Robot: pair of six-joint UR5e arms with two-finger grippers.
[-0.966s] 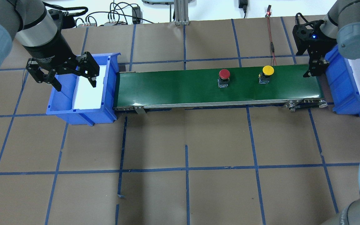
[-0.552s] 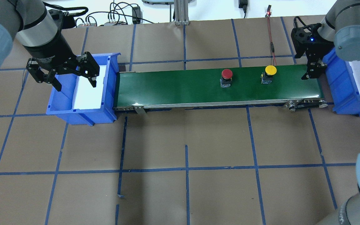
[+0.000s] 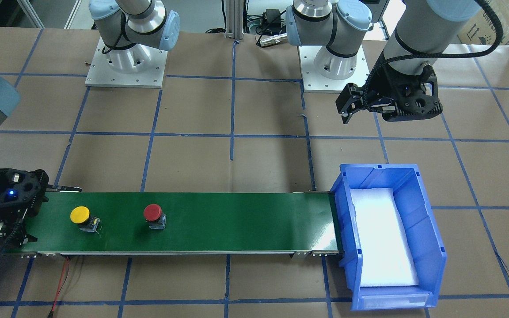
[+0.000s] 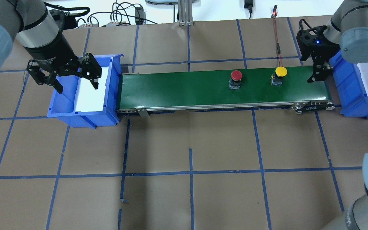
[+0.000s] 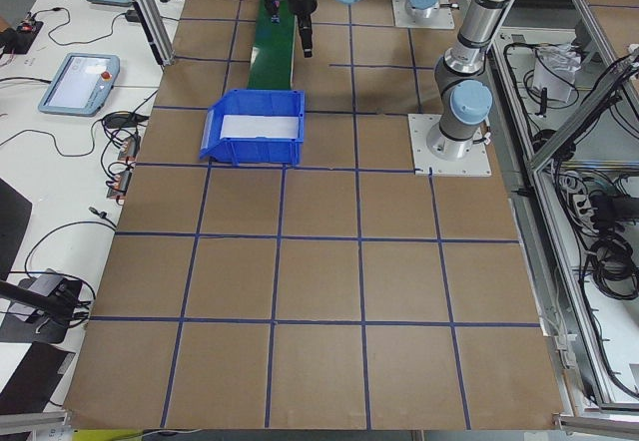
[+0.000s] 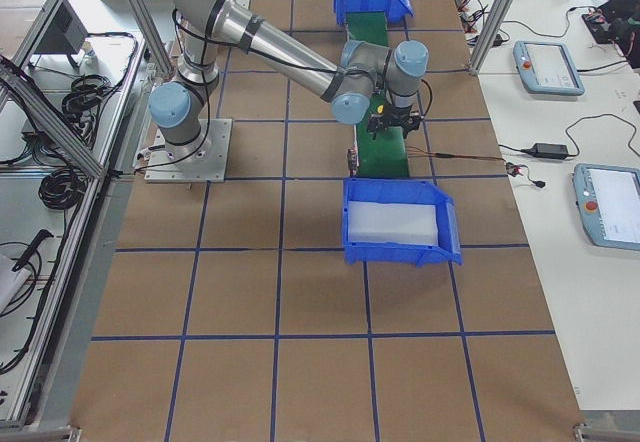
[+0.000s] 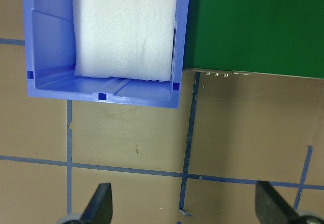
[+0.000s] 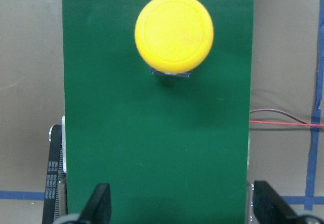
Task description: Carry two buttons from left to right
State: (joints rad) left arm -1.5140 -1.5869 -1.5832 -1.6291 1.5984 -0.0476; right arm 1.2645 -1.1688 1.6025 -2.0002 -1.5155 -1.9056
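Currently the right gripper (image 8: 182, 203) hangs spread above the belt (image 8: 152, 143). Closing late could topple or miss the yellow button (image 8: 174, 32).

The yellow button (image 8: 173, 32) stands upright on the green belt (image 8: 152, 148), round cap on top of a short dark body. It is ahead of the spread jaws of the right gripper (image 8: 185, 206), in line with their gap and touching neither. The red button (image 4: 236, 75) stands upright beyond it, farther from those jaws.
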